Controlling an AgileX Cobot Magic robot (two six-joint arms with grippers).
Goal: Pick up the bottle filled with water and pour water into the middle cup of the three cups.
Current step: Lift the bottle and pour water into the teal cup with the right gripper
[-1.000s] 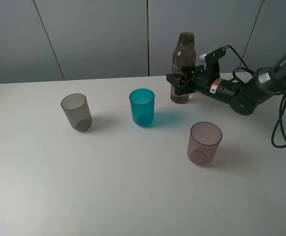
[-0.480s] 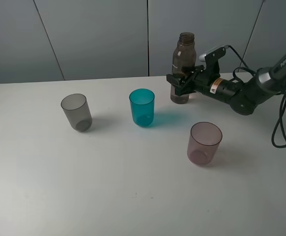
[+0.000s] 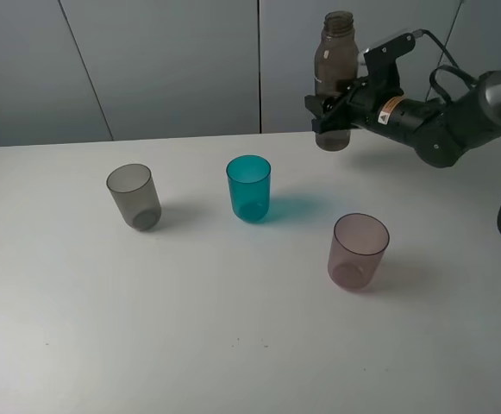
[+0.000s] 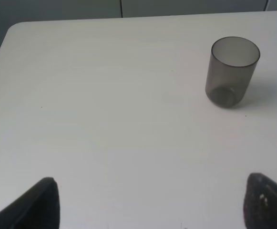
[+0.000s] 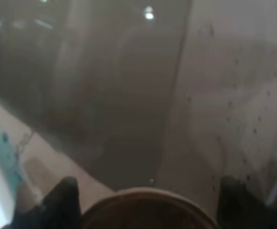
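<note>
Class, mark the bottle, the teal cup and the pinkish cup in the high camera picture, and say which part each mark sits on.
bottle [image 3: 335, 67]: exterior high view, upper body below the neck.
teal cup [image 3: 248, 197]: exterior high view, outer side wall.
pinkish cup [image 3: 356, 257]: exterior high view, outer side wall.

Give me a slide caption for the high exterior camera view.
Right gripper holds the bottle off the table; grey cup, teal middle cup and mauve cup stand upright.

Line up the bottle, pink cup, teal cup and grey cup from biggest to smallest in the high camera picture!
1. bottle, tallest.
2. pink cup, maybe only because it sits nearest the camera.
3. teal cup and grey cup look alike, so they tie.
</note>
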